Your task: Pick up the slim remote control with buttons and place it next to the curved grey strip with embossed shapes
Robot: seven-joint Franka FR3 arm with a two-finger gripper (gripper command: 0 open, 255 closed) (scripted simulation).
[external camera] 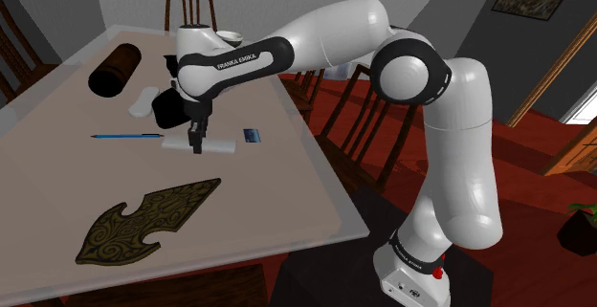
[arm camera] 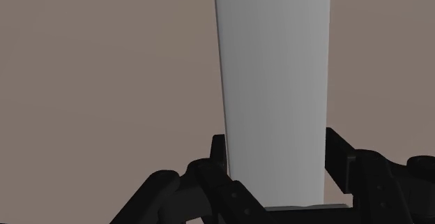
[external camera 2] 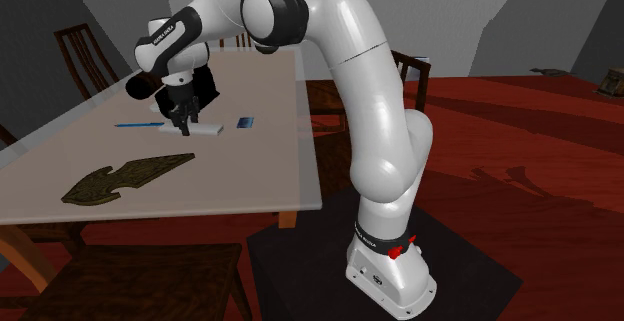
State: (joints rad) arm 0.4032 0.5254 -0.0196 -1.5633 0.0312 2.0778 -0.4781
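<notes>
A slim white remote (external camera: pixel 212 145) lies flat on the beige table (external camera: pixel 287 190), near the middle. My black gripper (external camera: pixel 198 143) points straight down on it and is shut on the remote. In the wrist view the remote (arm camera: pixel 275 83) is a plain pale slab running away from the hand, with the fingers (arm camera: pixel 341 156) pressed on its two long sides. No buttons show on it. A small pale curved strip (external camera: pixel 143 99) lies farther back, toward the shoulder view's left, beside a dark cylinder (external camera: pixel 115 69). In the second exterior view the gripper (external camera 2: pixel 184 124) stands on the remote (external camera 2: pixel 207 128).
A blue pen (external camera: pixel 127 136) lies just left of the remote and a small blue card (external camera: pixel 253 134) just right. A dark ornate flat plaque (external camera: pixel 143 221) rests near the front edge. Wooden chairs (external camera: pixel 187 9) ring the table.
</notes>
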